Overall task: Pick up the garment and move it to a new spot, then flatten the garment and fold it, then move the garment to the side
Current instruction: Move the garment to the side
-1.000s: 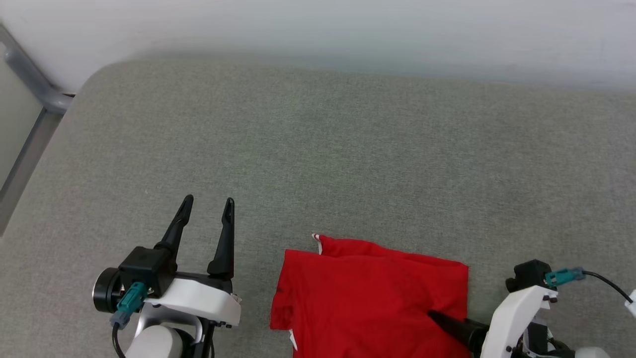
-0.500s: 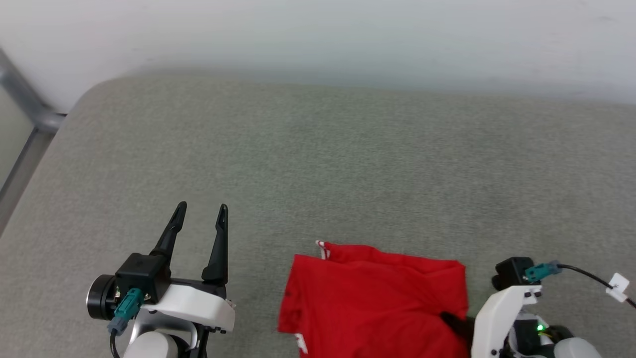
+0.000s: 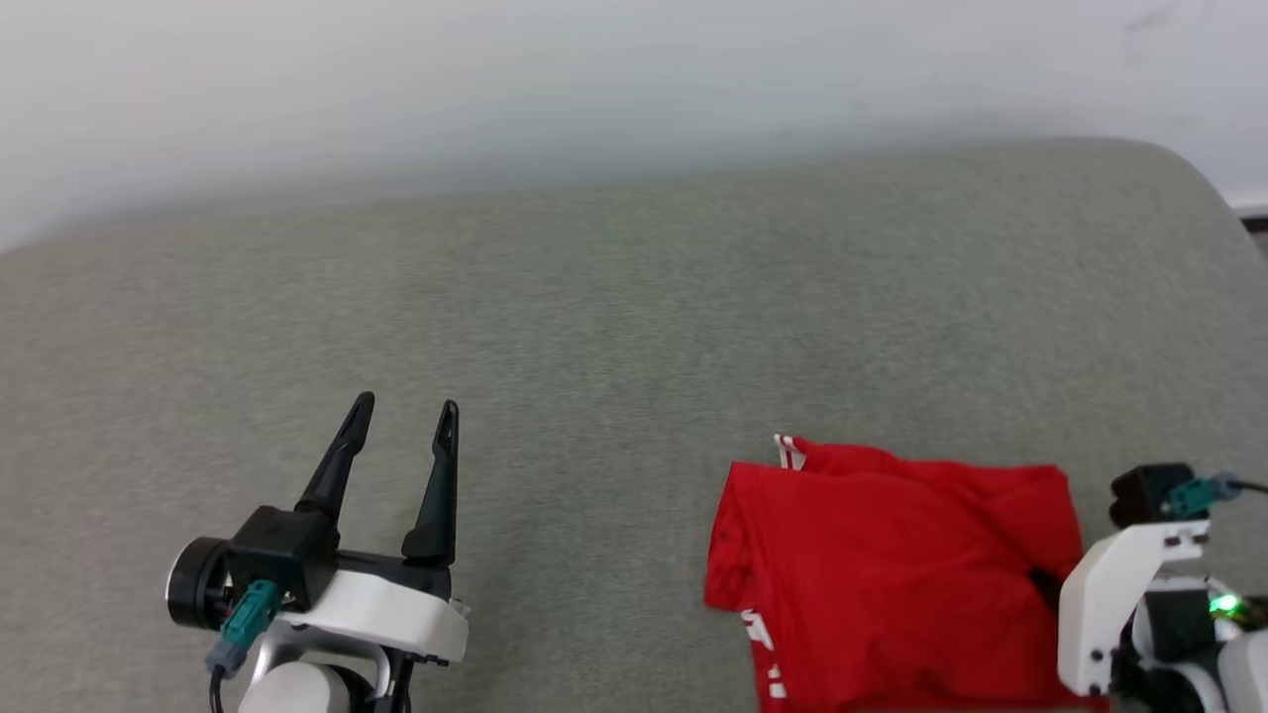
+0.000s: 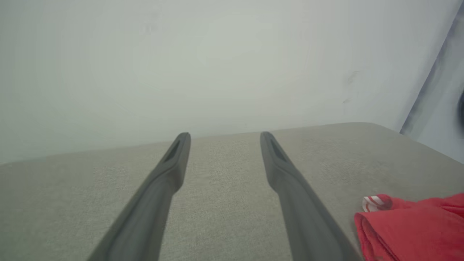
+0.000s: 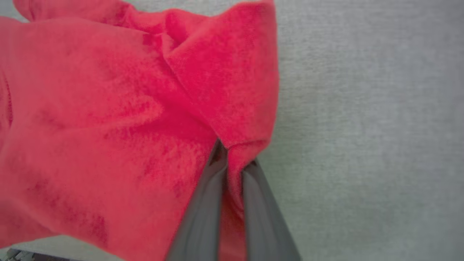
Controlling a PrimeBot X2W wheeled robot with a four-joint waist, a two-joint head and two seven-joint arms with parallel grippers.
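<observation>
The garment [image 3: 892, 564], a red jersey with a bit of white-and-red striped trim at its far corner, lies folded and bunched on the grey-green padded surface [image 3: 614, 327] at the lower right. My right gripper [image 3: 1040, 582] is shut on its right edge. In the right wrist view the right gripper [image 5: 232, 159] pinches a raised fold of the garment [image 5: 108, 108] between its fingers. My left gripper [image 3: 407, 403] hovers open at the lower left, well clear of the cloth. In the left wrist view the left gripper [image 4: 224, 135] holds nothing, and the garment [image 4: 409, 228] sits to its right.
A pale wall [image 3: 594, 79] runs along the back of the padded surface. The surface's rounded far right corner [image 3: 1204, 188] is in view. Bare padding spreads across the middle and left.
My right gripper has closed on the garment's right edge. The head view has swung to the right, and the garment now lies farther from my left gripper. The left gripper stays open.
</observation>
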